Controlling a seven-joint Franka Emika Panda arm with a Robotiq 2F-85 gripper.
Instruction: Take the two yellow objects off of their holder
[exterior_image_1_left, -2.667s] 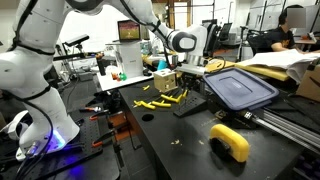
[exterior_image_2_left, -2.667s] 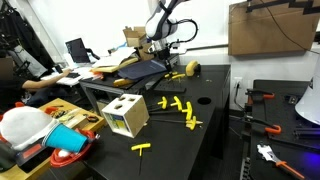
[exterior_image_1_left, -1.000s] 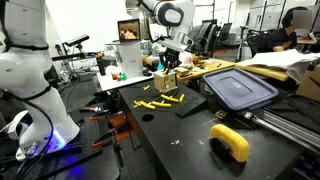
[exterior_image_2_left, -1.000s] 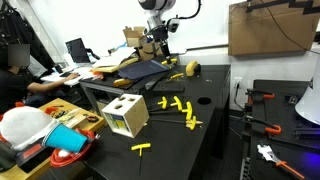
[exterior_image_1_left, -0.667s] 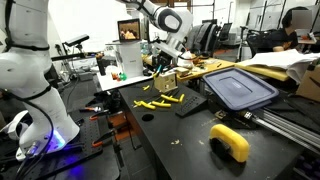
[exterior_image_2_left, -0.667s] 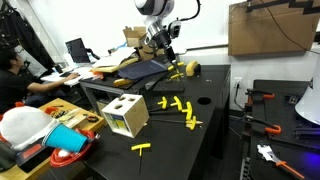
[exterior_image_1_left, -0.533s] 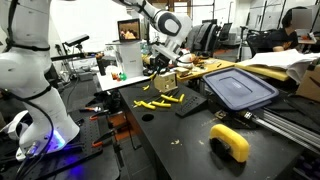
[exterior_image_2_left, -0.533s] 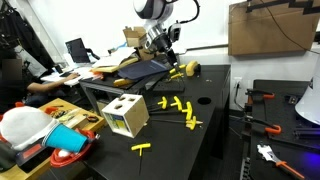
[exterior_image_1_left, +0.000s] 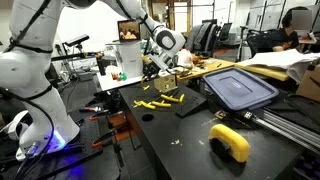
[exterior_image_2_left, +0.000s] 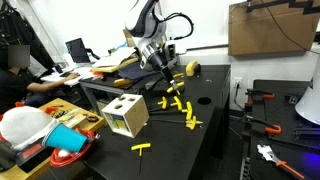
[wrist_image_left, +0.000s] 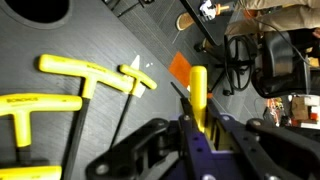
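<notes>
1. Table (exterior_image_1_left: 170, 155): black, fills the lower half of the frame in an exterior view and is crowded w/ loose parts. Risk: a bar let go from too high could bounce or skid into the clutter, or off the edge.
2. Arm (exterior_image_1_left: 166, 42): comes in from upper left and bends down over the centre of the table. Risk: a fast swing w/ a thin part in a light pinch could shake it loose.
3. Bin lid (exterior_image_1_left: 240, 88): blue-grey, right of centre, apart from the gripper. Prob. no threat unless the arm sweeps that way.
4. Holder (exterior_image_1_left: 190, 105): sloped dark block at centre frame, just left of and below the lid. It lies loose, so a nudge from the arm would shift it. Too small to tell whether any yellow is left on it.
5. Gripper (wrist_image_left: 198, 125): pinching a yellow bar. In the exterior view it hangs up and left of the holder, not touching it.
6. Yellow bar (wrist_image_left: 198, 90): upright at centre of the wrist view, only its lower end between the fingers. Risk: w/ so little held it may pivot or slip out.
7. Other yellow bar: can't be picked out for sure.
8. T-handled yellow pieces (wrist_image_left: 75, 68): scattered on the table, upper left of the wrist view. Risk: setting the bar down among them makes a mix-up likely, or the gripper knocks them.
</notes>
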